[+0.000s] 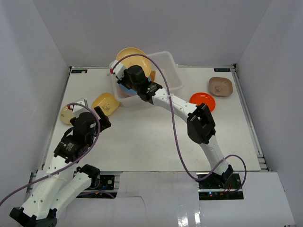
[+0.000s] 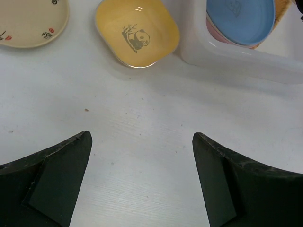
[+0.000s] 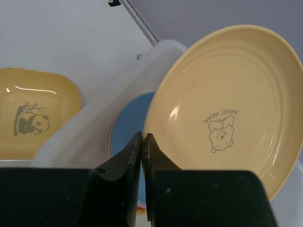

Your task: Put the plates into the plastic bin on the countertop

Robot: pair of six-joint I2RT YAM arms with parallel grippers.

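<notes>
Two black fingers of the right gripper (image 3: 142, 138) pinch the rim of a glossy, smooth round yellow plate (image 3: 227, 109) printed "SWEET DEAR", tilted over the white plastic bin (image 3: 90, 120) holding a blue plate (image 3: 129, 125). Left gripper (image 2: 142, 139) gapes wide above the countertop (image 2: 142, 99) near a squarish panda dish (image 2: 137, 33).

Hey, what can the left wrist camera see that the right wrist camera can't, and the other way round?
Only the left wrist view: the cream round plate with painted marks, and the left gripper, open and empty.

Only the right wrist view: the pale yellow round plate with a bear print, held tilted, its rim pinched by the right gripper.

Both: the yellow squarish panda dish, the blue round plate, and the large white plastic bin holding it.
</notes>
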